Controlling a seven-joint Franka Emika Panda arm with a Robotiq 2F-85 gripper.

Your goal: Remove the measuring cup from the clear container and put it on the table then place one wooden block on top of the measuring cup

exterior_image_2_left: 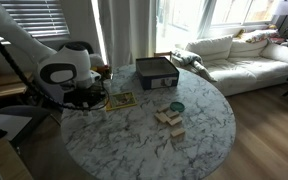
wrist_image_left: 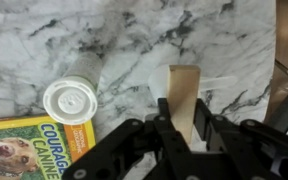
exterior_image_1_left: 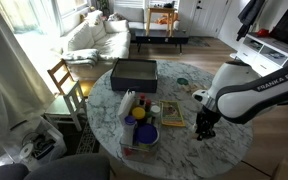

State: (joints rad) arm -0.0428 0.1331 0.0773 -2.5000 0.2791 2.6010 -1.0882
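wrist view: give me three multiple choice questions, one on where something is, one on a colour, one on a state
1. Where is the white cup?
a) on a chair
b) on the table, next to the book
c) in a drawer

2. What colour is the book's cover?
a) yellow
b) red
c) black

3. What is the gripper doing?
a) open and empty
b) shut on the cup
c) shut on a wooden block

Answers:
1 b, the cup sits on the marble top by the book's edge.
2 a, the cover is bright yellow.
3 c, the block stands clamped between the gripper's two sides.
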